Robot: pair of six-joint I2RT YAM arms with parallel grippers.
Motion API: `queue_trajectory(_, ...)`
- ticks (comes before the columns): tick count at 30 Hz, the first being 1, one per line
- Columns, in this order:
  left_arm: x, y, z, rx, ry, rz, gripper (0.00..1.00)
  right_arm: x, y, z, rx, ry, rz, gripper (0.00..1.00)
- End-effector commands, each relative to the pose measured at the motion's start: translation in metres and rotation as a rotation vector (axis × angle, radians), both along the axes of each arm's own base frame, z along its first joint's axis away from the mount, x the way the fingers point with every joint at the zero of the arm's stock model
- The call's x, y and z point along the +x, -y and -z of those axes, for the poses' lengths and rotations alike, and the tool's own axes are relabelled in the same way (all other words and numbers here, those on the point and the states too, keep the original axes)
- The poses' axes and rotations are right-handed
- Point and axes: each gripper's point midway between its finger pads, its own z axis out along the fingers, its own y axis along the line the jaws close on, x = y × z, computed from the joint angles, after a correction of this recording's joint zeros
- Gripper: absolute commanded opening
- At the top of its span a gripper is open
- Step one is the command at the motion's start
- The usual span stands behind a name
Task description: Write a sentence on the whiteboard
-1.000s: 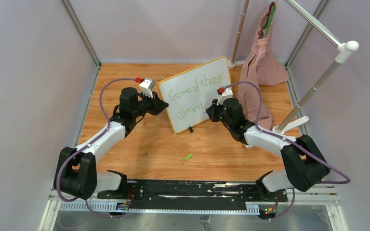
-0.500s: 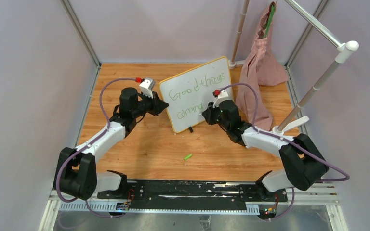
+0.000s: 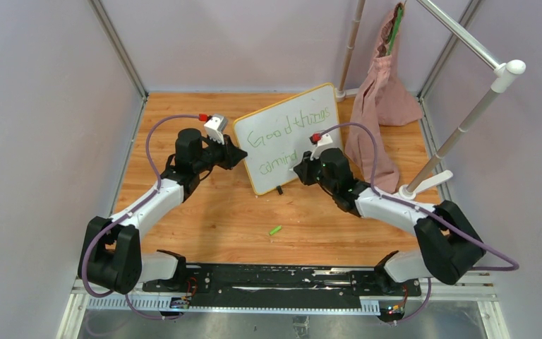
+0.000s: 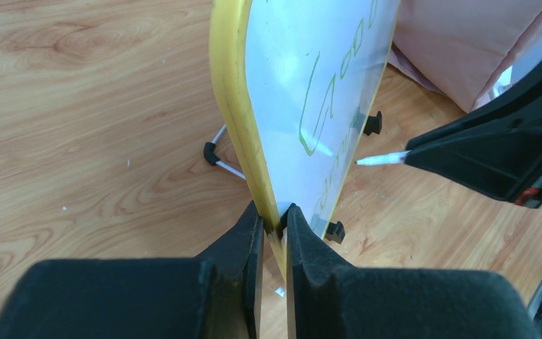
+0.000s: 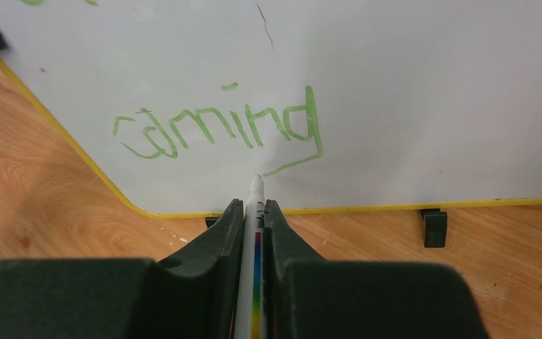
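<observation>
Wooden tabletop point(image 3: 205, 212): small yellow-framed white whiteboard point(image 3: 291, 120) upright, left gripper point(image 4: 274, 224) clamped on its edge. Right gripper point(image 5: 254, 206) pinches white marker pen point(image 5: 253, 244), tip at green lettering point(image 5: 219, 131).

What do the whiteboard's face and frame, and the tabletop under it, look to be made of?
The small yellow-framed whiteboard: its white face looks like smooth glossy laminate, catching glare; its yellow frame looks like moulded plastic, rounded and uniform. The brown tabletop shows grain: wood or wood-look laminate, can't tell which.
</observation>
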Motion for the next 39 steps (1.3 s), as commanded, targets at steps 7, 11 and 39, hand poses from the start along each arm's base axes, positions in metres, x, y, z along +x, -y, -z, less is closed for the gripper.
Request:
queue_trajectory(7, 0.005, -0.013, 0.007, 0.097, 0.048, -0.038, 0.0, -0.025, 0.016, -0.067, 0.048, 0.121, -0.034, 0.0)
queue_trajectory(11, 0.006, -0.013, 0.007, 0.097, 0.046, -0.039, 0.0, -0.033, 0.028, -0.081, 0.045, 0.156, -0.035, 0.0)
queue_trajectory(39, 0.006, -0.014, 0.006, 0.091, 0.043, -0.051, 0.0, -0.001, 0.055, -0.078, 0.088, 0.283, 0.146, 0.0)
